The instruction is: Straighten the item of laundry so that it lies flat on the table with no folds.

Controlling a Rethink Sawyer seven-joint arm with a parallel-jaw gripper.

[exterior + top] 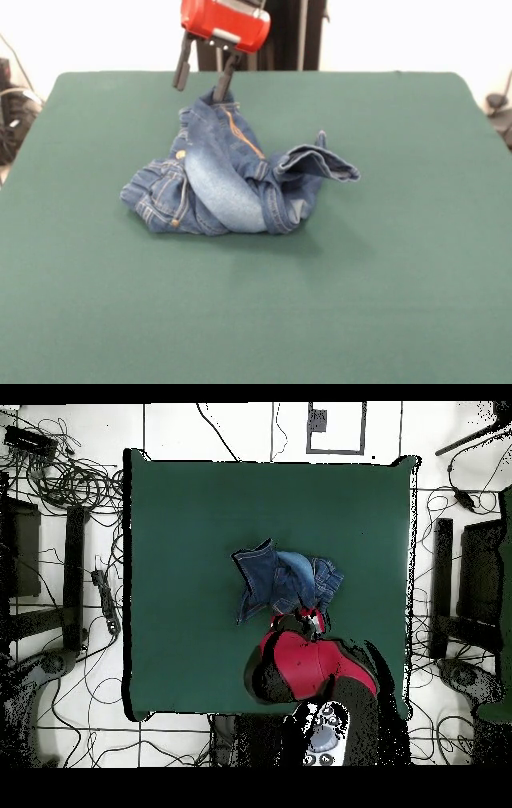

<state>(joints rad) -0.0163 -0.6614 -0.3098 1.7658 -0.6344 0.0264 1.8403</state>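
Note:
The item of laundry (pixel 228 180), a small pair of blue jeans, lies crumpled in a heap near the middle of the green table (pixel 384 264). One leg is folded across the waistband, and another cuff sticks up to the right. A peak of denim rises at the far side of the heap. My gripper (pixel 200 91) hangs just above that peak, open, with its fingers (pixel 182 70) well apart. One fingertip touches the top of the denim peak; nothing sits between the fingers. From overhead the jeans (pixel 285 581) lie bunched just beyond the red arm (pixel 312 662).
Green cloth covers the table (pixel 180 534) on every side of the heap. Cables and dark equipment (pixel 60 474) lie on the floor past the table's edges in the overhead view.

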